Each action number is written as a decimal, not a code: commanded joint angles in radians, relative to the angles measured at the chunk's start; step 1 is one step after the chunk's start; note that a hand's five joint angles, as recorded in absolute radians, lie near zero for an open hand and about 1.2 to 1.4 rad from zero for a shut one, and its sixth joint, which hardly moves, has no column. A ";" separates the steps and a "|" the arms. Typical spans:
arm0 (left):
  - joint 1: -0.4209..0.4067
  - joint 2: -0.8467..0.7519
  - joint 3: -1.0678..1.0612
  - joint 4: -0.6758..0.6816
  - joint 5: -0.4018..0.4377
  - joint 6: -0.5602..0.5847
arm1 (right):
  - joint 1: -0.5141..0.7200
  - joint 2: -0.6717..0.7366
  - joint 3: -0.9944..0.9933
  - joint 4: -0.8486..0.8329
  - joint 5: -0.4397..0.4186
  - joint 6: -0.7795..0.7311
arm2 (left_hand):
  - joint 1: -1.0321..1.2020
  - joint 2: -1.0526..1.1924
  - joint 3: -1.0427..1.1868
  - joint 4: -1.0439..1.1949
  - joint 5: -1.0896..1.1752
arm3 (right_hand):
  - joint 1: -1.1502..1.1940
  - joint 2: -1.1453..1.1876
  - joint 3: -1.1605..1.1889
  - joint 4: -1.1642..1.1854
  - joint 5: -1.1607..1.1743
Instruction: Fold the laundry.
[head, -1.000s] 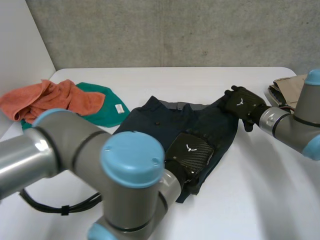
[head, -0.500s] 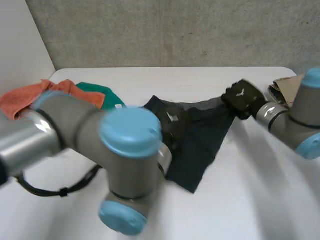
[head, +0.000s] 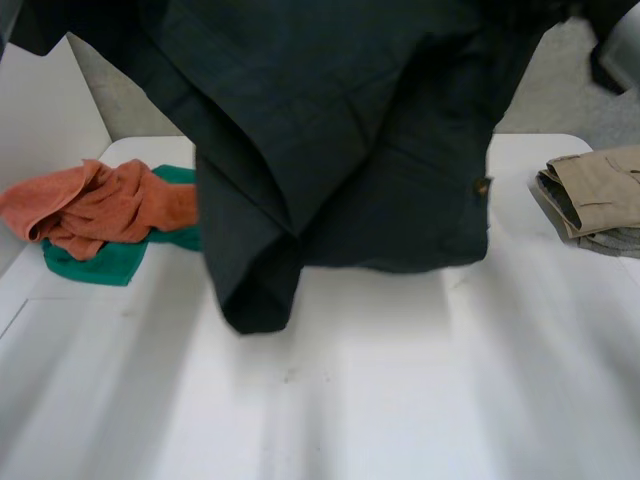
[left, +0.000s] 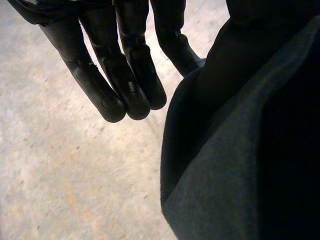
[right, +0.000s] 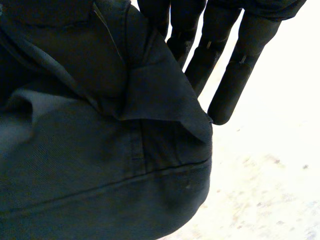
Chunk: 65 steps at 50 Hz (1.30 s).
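Since a second ago the dark blue garment (head: 350, 150) has gone up from the counter (head: 400, 400), where it lay flat. Now it hangs in the air close before the head camera.

On the left hand (left: 135, 50) the fingers (left: 107, 95) are straight and close together. The cloth is bunched just beside them on the thumb side, and the finger nearest to it touches the fold, so this hand pinches the garment there.

On the right hand (right: 215, 35) the fingers (right: 230, 85) are straight too, side by side. A folded edge with a seam lies over the inner ones and is clamped near their base, while the rest of the cloth hangs under the palm.

Further out, the garment spreads wide across the head view. One long end hangs lower on the robot's left, and a small button (head: 483, 185) sits at the edge on the robot's right. I cannot tell whether the lowest end touches the counter.

On the counter at the left, an orange cloth (head: 90, 205) lies crumpled on a green cloth (head: 100, 262). At the right, well apart from them, a folded beige garment (head: 600, 190) lies on a grey one (head: 610, 243).
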 joint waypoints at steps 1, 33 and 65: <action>0.057 -0.316 0.191 -0.038 0.059 -0.032 | 0.096 0.211 -0.048 0.016 0.143 -0.086 | 0.240 0.202 0.216 0.197 0.225 | 0.328 0.225 0.208 0.196 0.221; 0.087 -0.273 -0.280 -0.190 0.080 0.154 | 0.264 0.246 0.177 0.211 0.328 -0.220 | -0.756 -0.794 -0.780 -0.798 -0.771 | -0.551 -0.654 -0.671 -0.683 -0.658; 0.173 -0.475 -0.511 0.029 0.057 0.298 | 0.412 0.433 0.403 -0.196 0.331 -0.168 | -0.755 -0.793 -0.780 -0.798 -0.771 | -0.447 -0.550 -0.567 -0.580 -0.554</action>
